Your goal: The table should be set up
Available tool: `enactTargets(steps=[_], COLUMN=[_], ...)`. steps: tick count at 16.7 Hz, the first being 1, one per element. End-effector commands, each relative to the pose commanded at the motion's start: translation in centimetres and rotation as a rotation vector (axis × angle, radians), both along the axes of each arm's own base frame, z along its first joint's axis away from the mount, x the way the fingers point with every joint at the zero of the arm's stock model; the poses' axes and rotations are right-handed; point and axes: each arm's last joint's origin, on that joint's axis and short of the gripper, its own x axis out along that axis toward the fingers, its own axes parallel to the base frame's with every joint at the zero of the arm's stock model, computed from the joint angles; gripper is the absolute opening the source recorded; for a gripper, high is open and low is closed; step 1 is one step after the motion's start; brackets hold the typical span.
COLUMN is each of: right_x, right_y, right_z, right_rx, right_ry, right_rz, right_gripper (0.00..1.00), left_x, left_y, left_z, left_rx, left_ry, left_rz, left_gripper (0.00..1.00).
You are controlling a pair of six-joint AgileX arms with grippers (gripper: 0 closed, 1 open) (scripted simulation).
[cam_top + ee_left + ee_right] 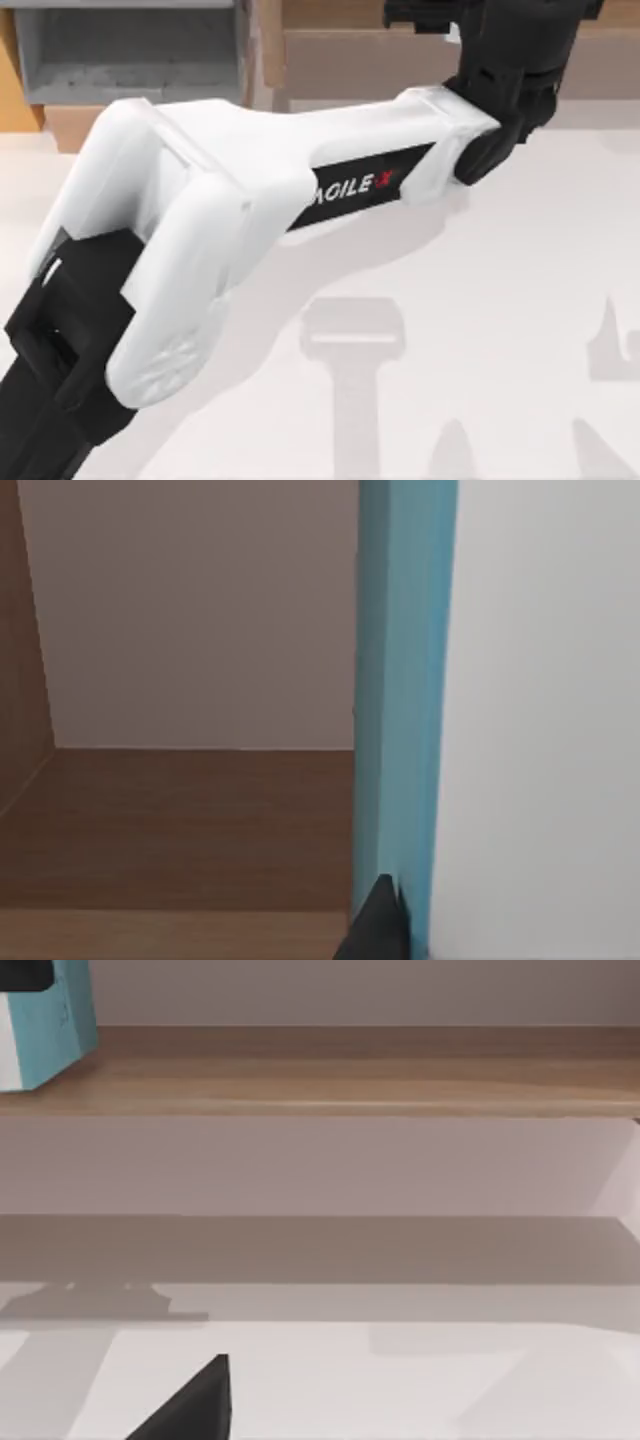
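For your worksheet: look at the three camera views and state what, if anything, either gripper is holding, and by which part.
It cannot be told. In the left wrist view a teal and white flat-sided box stands close against the camera on the wooden shelf, but no grip on it is visible.

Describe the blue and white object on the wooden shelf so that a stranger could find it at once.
Start at the white table and look up to the long light-brown wooden shelf behind it. At one end of the shelf stands a box-like object with a teal-blue face and a white face. Nothing else on the shelf is coloured.
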Motion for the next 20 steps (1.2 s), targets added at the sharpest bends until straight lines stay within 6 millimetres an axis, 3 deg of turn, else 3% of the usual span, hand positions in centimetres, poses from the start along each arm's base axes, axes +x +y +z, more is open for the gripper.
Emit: enactTargets(steps=[3,6,9,13,17,20], right_x=[0.0,0.0,0.0,0.0,0.0,0.0], right_y=[0.0,0.0,0.0,0.0,0.0,0.0], right_z=[0.0,0.0,0.0,0.0,0.0,0.0], right_rx=[0.0,0.0,0.0,0.0,0.0,0.0], right_ry=[0.0,0.0,0.0,0.0,0.0,0.0], right_rz=[0.0,0.0,0.0,0.0,0.0,0.0], right_gripper=[1.0,1.0,1.0,1.0,1.0,1.0], left_x=[0.3,-1.0,-4.1,-10.1,-14.6,-16.0], left_y=[0.2,0.1,0.2,1.0,4.6,9.1], left_z=[-0.2,0.6,0.9,0.7,-1.0,-2.8], left_rx=[0.005,0.027,0.112,0.281,0.527,0.756], left_ry=[0.003,-0.004,-0.001,-0.005,0.005,0.026], left_rz=[0.005,-0.006,-0.025,-0.07,-0.095,-0.109], left_gripper=[0.0,0.0,0.0,0.0,0.0,0.0])
